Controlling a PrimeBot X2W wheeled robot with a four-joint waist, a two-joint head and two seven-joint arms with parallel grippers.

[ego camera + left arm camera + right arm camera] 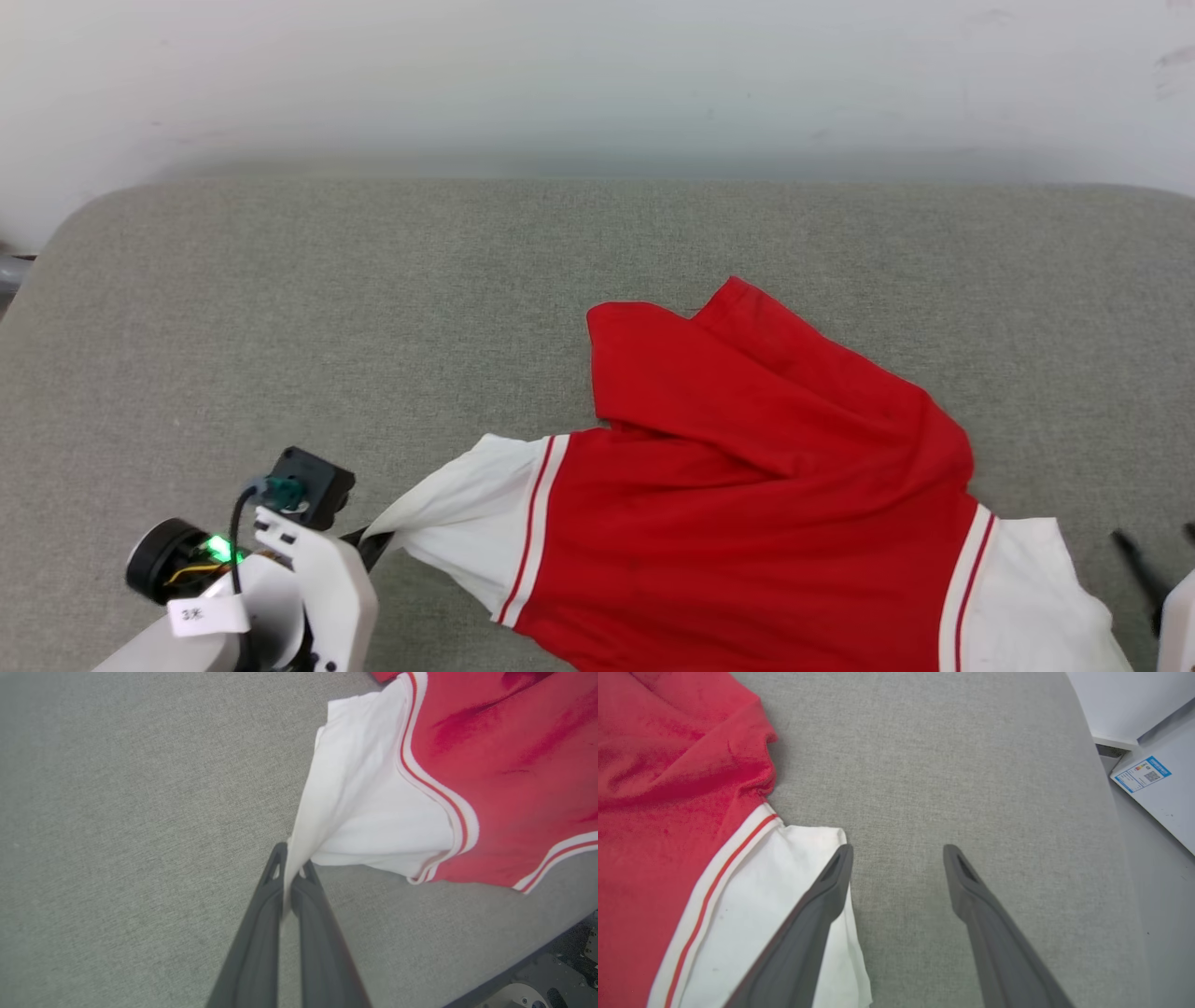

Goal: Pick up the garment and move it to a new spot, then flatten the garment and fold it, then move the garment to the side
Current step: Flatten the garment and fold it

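Grey padded surface with a red jersey lying on it.

The padded surface (pixel 373 308) is covered in a grey-green woven cloth. Its far edge runs across at twelve o'clock and it has a rounded corner at ten o'clock. The garment (pixel 747 485), a red jersey, lies rumpled on it, spread from the centre down towards five o'clock and running off the bottom of the head view. Its upper part is folded over into a red flap whose corner points towards twelve o'clock. One white sleeve (pixel 467 523), edged with red-and-white striped trim, is drawn out to a point towards eight o'clock. The second sleeve (pixel 1036 588), with the same trim, lies flat on the cloth at four o'clock.
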